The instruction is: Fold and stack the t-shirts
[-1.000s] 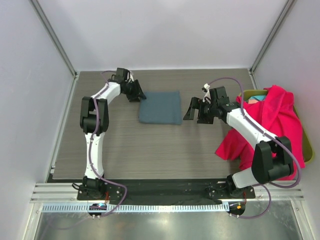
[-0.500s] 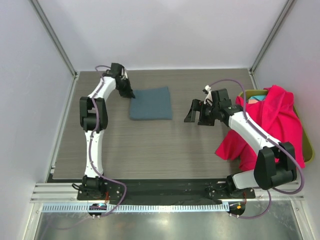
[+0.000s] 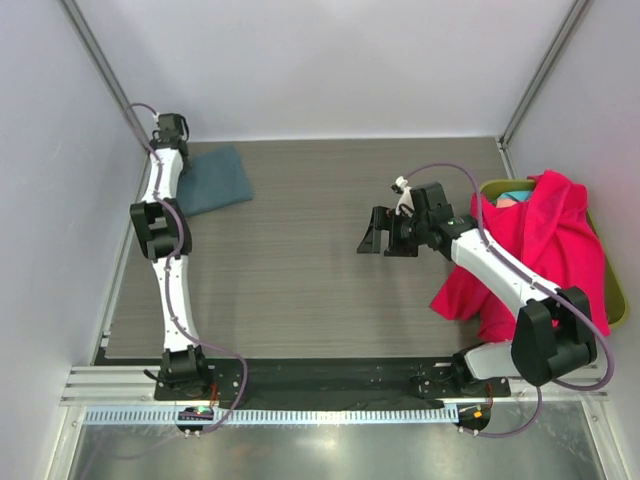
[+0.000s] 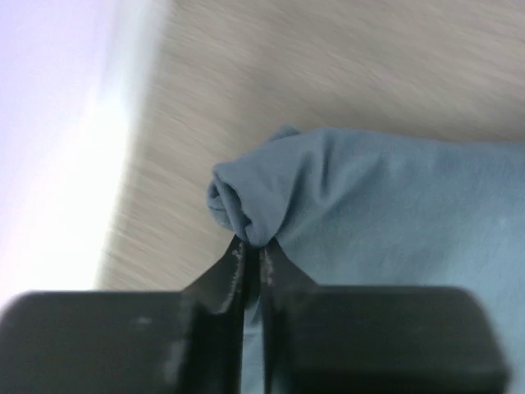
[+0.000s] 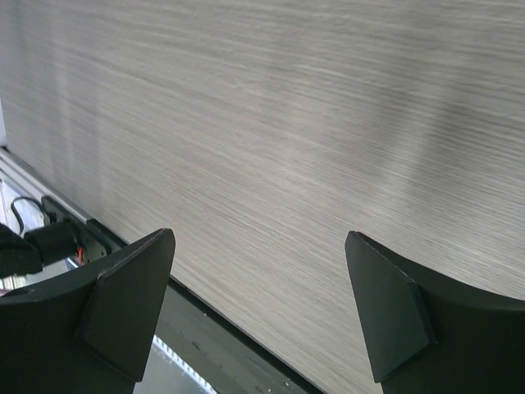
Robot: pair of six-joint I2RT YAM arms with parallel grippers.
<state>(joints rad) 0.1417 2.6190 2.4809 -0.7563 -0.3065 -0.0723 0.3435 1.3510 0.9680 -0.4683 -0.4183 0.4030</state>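
The left hand [image 4: 253,245] is pinched tight on a bunched corner of the folded slate grey-blue t-shirt [image 4: 385,197], which lies at the far left corner of the worktop [image 3: 300,280]. The right hand [image 5: 260,242] hangs wide open, holding nothing, well apart from it.

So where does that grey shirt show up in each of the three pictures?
Top: the grey shirt lies at the table's far left corner.
Left wrist: centre and right of the picture, its bunched corner pinched in the left tool.
Right wrist: not in it.
Shared landmark: the wood-grain table, seen in all three.
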